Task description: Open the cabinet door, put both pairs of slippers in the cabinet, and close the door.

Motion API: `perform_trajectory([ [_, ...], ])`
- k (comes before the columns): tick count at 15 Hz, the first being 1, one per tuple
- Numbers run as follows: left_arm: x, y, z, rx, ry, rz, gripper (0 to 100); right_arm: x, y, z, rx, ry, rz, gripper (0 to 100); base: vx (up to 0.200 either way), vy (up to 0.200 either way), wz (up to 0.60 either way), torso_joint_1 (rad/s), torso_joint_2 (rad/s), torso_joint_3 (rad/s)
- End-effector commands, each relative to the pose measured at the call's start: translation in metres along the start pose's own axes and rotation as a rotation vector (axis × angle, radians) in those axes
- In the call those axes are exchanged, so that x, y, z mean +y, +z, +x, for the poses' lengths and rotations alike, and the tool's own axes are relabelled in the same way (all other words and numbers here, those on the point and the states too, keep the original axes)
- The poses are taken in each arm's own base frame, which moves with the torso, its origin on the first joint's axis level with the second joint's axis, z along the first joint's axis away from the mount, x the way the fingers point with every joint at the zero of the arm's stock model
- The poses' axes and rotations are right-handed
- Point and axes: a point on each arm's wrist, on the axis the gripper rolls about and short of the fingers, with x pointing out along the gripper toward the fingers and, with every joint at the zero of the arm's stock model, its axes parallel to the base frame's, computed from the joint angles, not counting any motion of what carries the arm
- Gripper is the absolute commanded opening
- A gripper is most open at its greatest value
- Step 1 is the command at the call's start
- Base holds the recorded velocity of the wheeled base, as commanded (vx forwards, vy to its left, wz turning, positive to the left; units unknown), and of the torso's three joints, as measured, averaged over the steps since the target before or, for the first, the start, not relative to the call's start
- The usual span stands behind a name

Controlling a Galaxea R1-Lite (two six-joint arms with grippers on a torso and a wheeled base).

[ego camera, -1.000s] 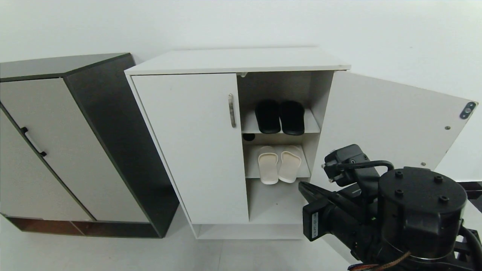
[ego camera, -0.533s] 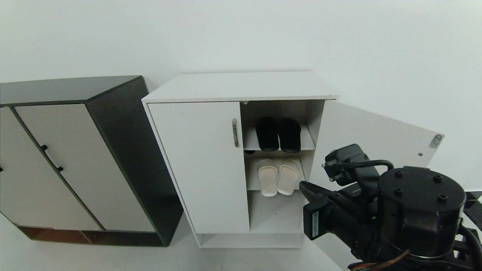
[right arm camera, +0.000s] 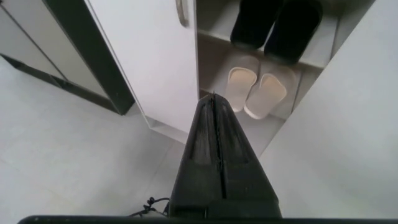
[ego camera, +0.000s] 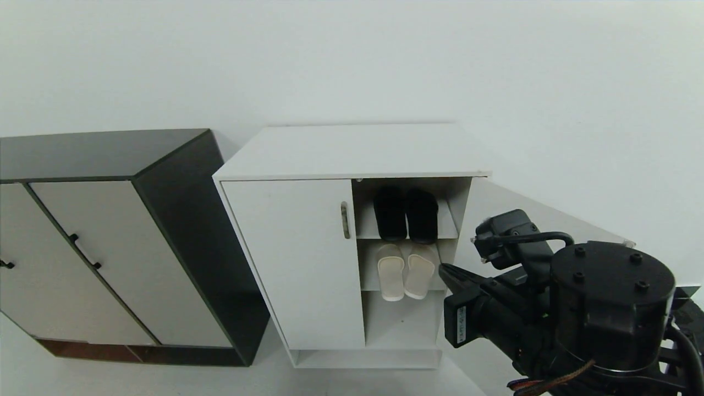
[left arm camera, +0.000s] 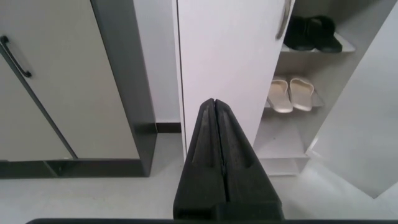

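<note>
A white cabinet (ego camera: 352, 148) stands against a pale wall. Its left door (ego camera: 291, 258) is closed and its right door (ego camera: 484, 201) is swung wide open. Inside the cabinet, a pair of black slippers (ego camera: 406, 214) sits on the top shelf. A pair of cream slippers (ego camera: 406, 270) sits on the shelf below, toes pointing inward. The cabinet's bottom space holds nothing.

The right claw (ego camera: 444, 269) hangs in front of the cabinet's open side, near the cream pair. Its fingers are pressed together and hold nothing. The left claw (left arm camera: 215, 106) is also pinched closed and empty, and faces the cabinet's closed door from farther back.

With both pairs shelved, only closing the door seems to remain. Narrow, empty claws probably suit pushing the door closed. A dark cabinet (ego camera: 165, 220) stands to the left of the white one.
</note>
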Motion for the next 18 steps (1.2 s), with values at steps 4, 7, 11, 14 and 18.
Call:
perform_trajectory([
  [4, 0.000, 0.000, 0.000, 0.001, 0.000, 0.000, 0, 0.000, -0.001, 0.001, 0.003, -0.004, -0.003, 0, 0.000, 0.000, 0.00, 0.267, -0.54, -0.265],
  [7, 0.000, 0.000, 0.000, 0.001, 0.000, 0.000, 0, -0.001, -0.006, 0.000, 0.018, -0.004, -0.030, 0, 0.000, 0.000, 0.00, 0.284, -0.56, -0.276],
  [11, 0.000, 0.000, 0.000, 0.000, 0.000, 0.000, 0, -0.002, -0.005, 0.000, -0.001, -0.006, -0.035, 0, -0.050, 0.000, 0.00, 0.113, -0.21, -0.111],
  [14, 0.000, 0.000, 0.000, 0.000, 0.000, 0.000, 0, -0.002, -0.006, 0.001, 0.001, -0.006, -0.036, 0, -0.200, 0.000, 0.00, 0.027, -0.02, -0.015],
  [18, 0.000, 0.000, 0.000, 0.001, 0.000, -0.002, 0, -0.016, -0.006, 0.015, 0.005, -0.081, -0.025, 0, -0.100, 0.000, 0.00, 0.000, 0.00, -0.001],
])
